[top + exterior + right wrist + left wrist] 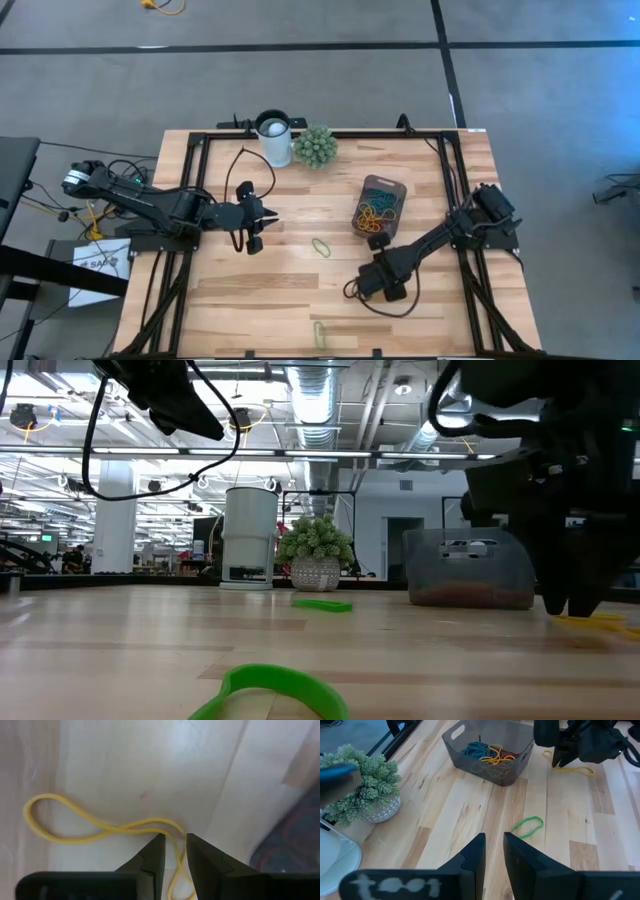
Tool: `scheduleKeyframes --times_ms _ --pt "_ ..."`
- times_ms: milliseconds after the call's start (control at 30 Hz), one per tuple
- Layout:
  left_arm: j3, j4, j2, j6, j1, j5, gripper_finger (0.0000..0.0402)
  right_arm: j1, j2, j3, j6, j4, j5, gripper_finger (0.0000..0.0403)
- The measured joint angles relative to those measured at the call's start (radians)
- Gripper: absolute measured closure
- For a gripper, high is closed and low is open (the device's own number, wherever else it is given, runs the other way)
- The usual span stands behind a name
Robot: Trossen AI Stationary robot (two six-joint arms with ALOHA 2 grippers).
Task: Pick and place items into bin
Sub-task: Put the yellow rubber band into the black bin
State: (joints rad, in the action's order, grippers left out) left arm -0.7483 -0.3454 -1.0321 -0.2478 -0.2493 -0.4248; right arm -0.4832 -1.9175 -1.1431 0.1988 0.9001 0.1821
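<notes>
Because the yellow band point(95, 831) is only a thin, limp loop of rubber lying flat on the table point(420, 300), it is likely going to weigh almost nothing, stretch and flop when lifted, and cling a little to the fingers rather than slip. The right gripper point(174, 851) is reaching straight down over it just beside the bin point(381, 204), a little right of the table's middle, with its fingers narrowly parted and one strand running into the gap between the tips; whether they are already pinching it I cannot tell. The best hold is probably right there, where the loop's strands are crossing and lying close together, since a single strand flat on the wood is giving the tips little to catch. The bin is sitting right of centre, a grey-tinted see-through plastic box with rounded corners, already holding a tangle of red, yellow and blue bands. A green band point(321, 247) is lying near the table's middle, and another green band point(319, 334) is lying by the near edge. The left gripper point(251, 216) is waiting above the left side, fingers slightly apart and holding nothing. At the far edge a smooth white cup point(274, 138) and a spiky green plant point(314, 146) in a speckled pot are standing side by side; the table is pale butcher-block wood with a slight sheen.
</notes>
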Motion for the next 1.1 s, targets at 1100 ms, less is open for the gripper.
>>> scheduleKeyframes --times_ms 1100 --pt "0.0 -0.004 0.0 0.0 0.0 0.001 0.0342 0.035 0.197 -0.308 0.031 0.513 0.237 0.0402"
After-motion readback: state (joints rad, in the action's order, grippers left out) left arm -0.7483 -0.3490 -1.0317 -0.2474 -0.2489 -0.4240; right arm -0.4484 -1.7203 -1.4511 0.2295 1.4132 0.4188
